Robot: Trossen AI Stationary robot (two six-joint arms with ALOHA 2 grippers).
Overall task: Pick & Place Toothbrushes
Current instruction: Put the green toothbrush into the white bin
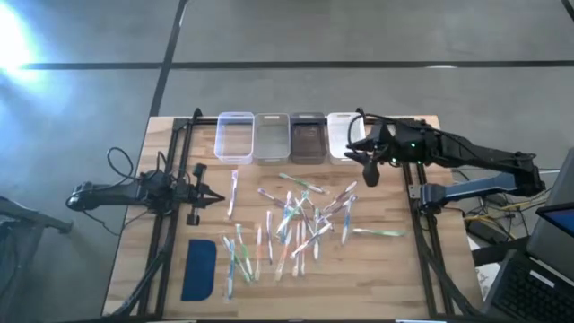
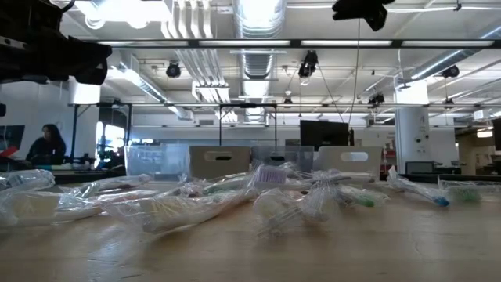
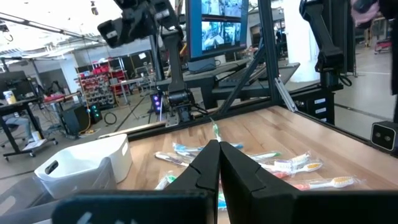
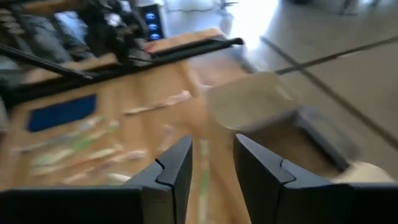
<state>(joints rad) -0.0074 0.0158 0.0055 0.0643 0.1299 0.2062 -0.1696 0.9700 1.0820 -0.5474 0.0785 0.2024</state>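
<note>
Lying scattered across the middle of the table (image 1: 161,269) are the toothbrushes (image 1: 296,215), most of them criss-crossing in a loose heap, a few straying toward the blue pad (image 1: 199,267) and one lying apart on the right side. Along the far edge four small bins (image 1: 290,136) are standing in a row. The right gripper (image 4: 212,163) is hanging over the white bin (image 1: 343,136) at the right end of that row, its fingers standing parted with nothing visibly between them — whether a brush is still in them I cannot tell. For the next pick, judging from the layout, it is wise to be choosing a brush at the heap's edge, aligning the fingers across its handle rather than along it, so neighbours are not being dragged. The left gripper (image 3: 217,163) is waiting at the left side of the table, fingers pressed together and empty
</note>
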